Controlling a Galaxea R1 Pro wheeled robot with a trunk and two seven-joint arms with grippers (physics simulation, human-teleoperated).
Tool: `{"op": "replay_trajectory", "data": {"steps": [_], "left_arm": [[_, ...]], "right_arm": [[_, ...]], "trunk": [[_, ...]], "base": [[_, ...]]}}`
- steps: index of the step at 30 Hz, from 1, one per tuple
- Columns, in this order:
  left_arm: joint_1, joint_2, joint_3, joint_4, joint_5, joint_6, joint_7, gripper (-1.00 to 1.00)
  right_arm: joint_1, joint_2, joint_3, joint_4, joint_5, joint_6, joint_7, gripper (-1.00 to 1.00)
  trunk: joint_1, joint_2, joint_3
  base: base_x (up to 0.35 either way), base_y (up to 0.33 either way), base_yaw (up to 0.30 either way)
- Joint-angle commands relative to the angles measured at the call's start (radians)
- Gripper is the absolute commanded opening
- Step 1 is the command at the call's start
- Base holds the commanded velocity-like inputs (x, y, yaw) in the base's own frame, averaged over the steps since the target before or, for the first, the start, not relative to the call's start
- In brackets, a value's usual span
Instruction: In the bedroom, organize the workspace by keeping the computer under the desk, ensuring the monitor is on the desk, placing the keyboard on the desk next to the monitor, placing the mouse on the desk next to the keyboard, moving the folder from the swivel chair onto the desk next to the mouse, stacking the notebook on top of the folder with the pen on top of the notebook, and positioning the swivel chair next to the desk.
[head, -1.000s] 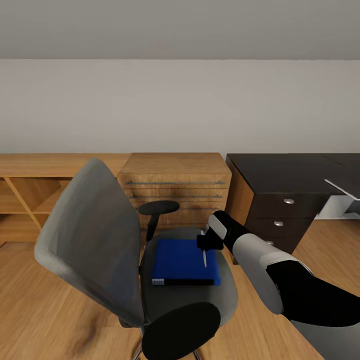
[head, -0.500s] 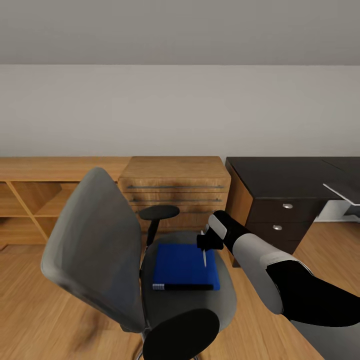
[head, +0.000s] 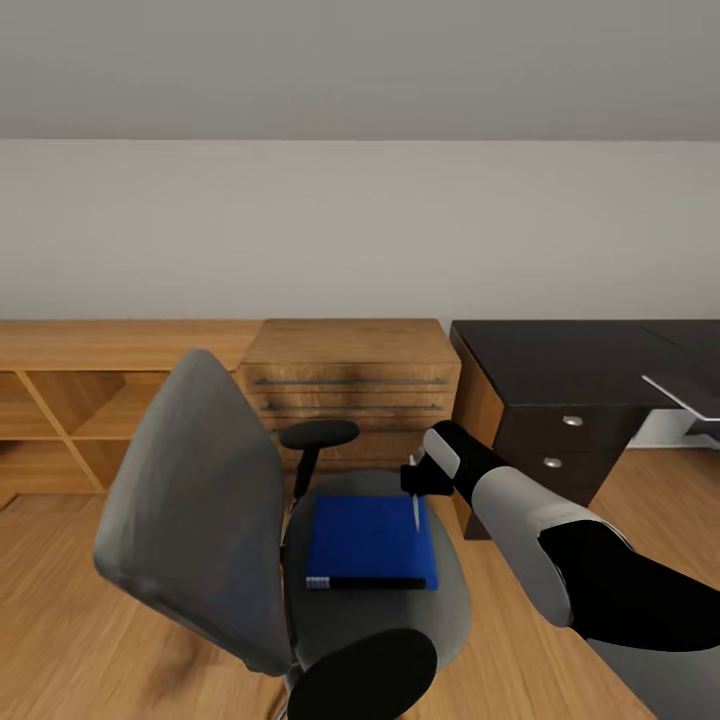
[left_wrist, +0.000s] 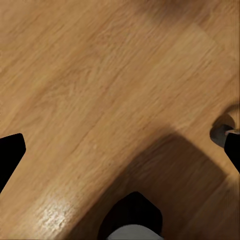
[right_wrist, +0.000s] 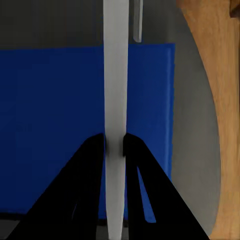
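Right wrist view: right tool (right_wrist: 114, 142) clamped on pen (right_wrist: 115, 100), hanging just above the folder (right_wrist: 60, 125) on swivel chair (head: 300, 520) — probably parked until notebook's stacked.

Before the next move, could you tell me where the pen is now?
The pen is clamped in the right gripper, hanging over the folder on the swivel chair.

The right end effector (head: 415, 487) grips the pen (head: 416, 512) above the folder (head: 371, 541). The folder lies on the swivel chair (head: 250, 530). The black surface (head: 560, 360) stands at two o'clock.
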Motion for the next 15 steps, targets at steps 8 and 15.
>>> {"op": "replay_trajectory", "data": {"steps": [8, 15], "left_arm": [[-0.001, -0.001, 0.002, 0.001, 0.009, -0.001, -0.007, 1.0], [-0.001, -0.003, 0.002, 0.001, 0.01, -0.001, -0.007, 1.0]], "right_arm": [[0.012, -0.001, 0.007, 0.044, -0.011, -0.126, -0.01, -1.0], [0.017, -0.002, 0.007, 0.064, -0.008, -0.179, -0.011, -1.0]], "trunk": [[-0.031, 0.056, 0.024], [-0.058, 0.105, 0.046]], "base": [[0.0, 0.0, 0.0], [0.0, 0.0, 0.0]]}}
